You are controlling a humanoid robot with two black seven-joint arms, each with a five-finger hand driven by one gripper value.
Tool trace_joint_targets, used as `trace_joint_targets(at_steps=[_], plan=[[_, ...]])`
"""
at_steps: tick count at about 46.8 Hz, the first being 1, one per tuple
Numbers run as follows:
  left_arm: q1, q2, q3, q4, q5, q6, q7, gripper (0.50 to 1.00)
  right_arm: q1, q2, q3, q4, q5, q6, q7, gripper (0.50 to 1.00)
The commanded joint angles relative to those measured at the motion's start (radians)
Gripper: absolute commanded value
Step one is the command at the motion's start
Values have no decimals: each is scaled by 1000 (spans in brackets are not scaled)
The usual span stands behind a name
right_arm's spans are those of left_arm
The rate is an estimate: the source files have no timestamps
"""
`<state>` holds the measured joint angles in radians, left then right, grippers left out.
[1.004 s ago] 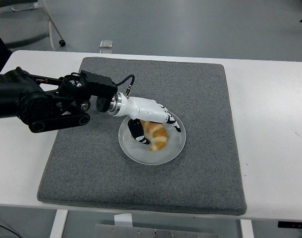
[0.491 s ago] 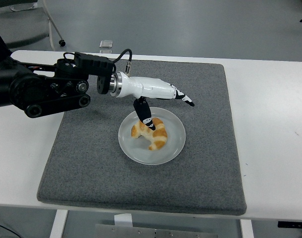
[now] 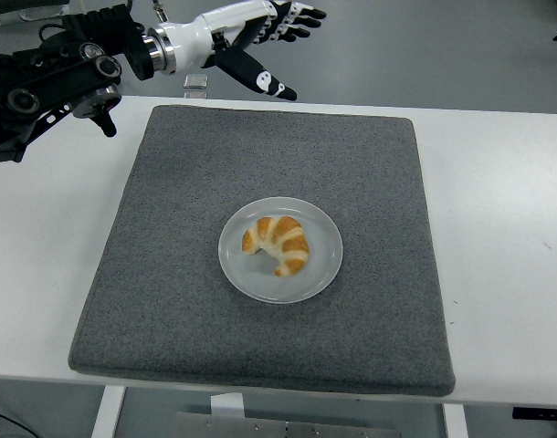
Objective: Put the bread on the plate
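A golden croissant (image 3: 278, 244) lies on a round pale plate (image 3: 320, 270) near the middle of the grey mat (image 3: 169, 274). My left hand (image 3: 269, 41) is raised high at the top of the picture, above the mat's far edge, well clear of the plate. Its white and black fingers (image 3: 301, 14) are spread and hold nothing. The black left arm (image 3: 50, 78) comes in from the upper left. The right arm is not in view.
The grey mat covers most of the white table (image 3: 507, 255). A small grey object (image 3: 195, 81) lies on the floor beyond the table's far edge. A chair leg with a caster (image 3: 112, 78) stands at the top left.
My left hand rose up and back from the plate to the top of the picture. The croissant stays on the plate.
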<state>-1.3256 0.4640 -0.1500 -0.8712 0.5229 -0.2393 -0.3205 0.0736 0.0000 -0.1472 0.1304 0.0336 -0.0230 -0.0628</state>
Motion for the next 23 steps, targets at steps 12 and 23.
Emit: trace_joint_targets(at_steps=[12, 23], plan=[[75, -1, -28, 130, -266, 11, 8, 994, 0, 0, 0, 0, -1, 0, 0, 930], [140, -18, -54, 218, -539, 11, 11, 996, 0, 0, 0, 0, 0, 0, 0, 932]])
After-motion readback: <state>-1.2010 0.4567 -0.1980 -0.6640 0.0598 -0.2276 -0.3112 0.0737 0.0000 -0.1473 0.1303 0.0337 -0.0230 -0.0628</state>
